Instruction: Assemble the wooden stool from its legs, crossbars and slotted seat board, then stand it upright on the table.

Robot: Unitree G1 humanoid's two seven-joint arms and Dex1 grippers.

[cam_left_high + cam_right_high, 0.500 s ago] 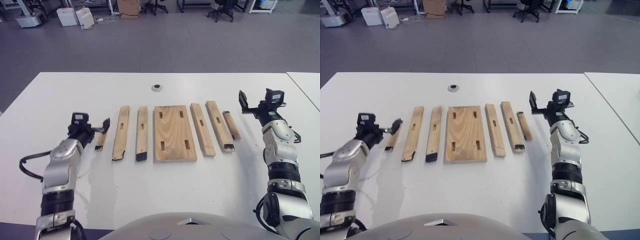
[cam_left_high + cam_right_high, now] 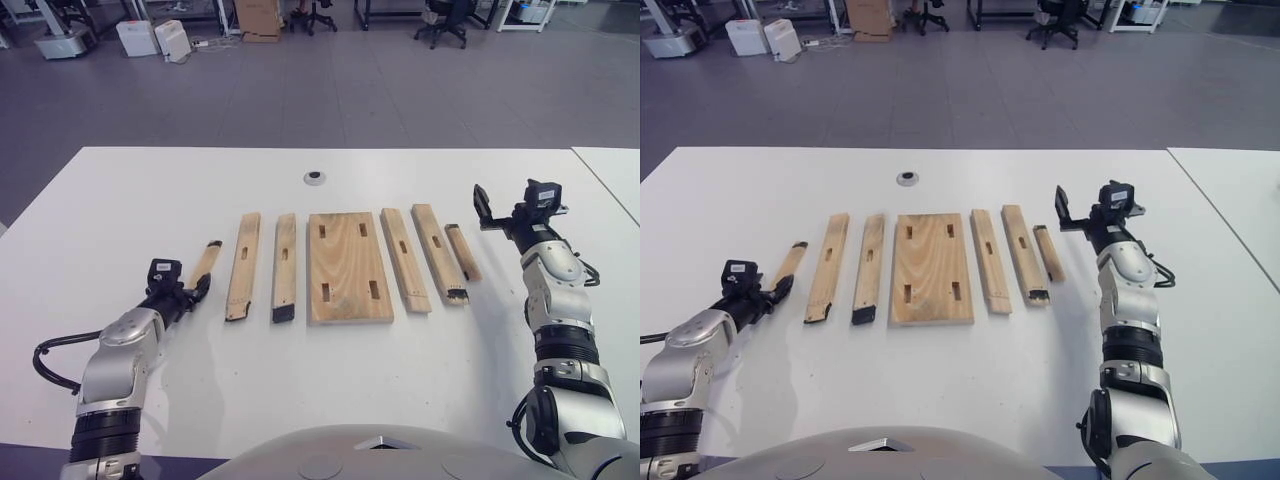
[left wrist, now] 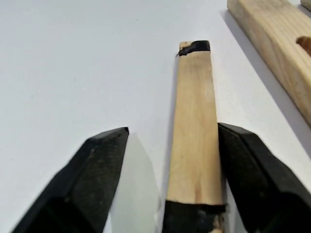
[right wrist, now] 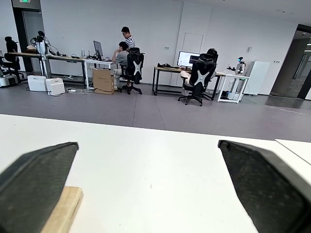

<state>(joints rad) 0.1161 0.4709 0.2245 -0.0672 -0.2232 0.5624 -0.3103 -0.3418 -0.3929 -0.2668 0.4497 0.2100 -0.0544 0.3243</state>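
The slotted seat board point(image 2: 347, 265) lies flat mid-table. Two legs point(image 2: 243, 264) point(image 2: 285, 264) lie to its left and two more point(image 2: 404, 258) point(image 2: 439, 251) to its right. A short crossbar point(image 2: 205, 263) lies at the far left. My left gripper point(image 2: 193, 291) is low at that bar's near end and open, one finger point(image 3: 252, 170) against the bar point(image 3: 194, 126), the other point(image 3: 92, 170) standing off it. A second short crossbar point(image 2: 463, 251) lies at the far right. My right gripper point(image 2: 482, 205) hovers open just beyond it, holding nothing point(image 4: 147, 144).
A small round fitting point(image 2: 314, 177) is set in the white table point(image 2: 150, 190) behind the board. A second table point(image 2: 615, 170) adjoins on the right. The near half of the table is bare. Chairs and desks stand far off in the room.
My left gripper has drawn back toward me and sunk lower, from over the left crossbar's far end to its near end. The right arm has barely moved.
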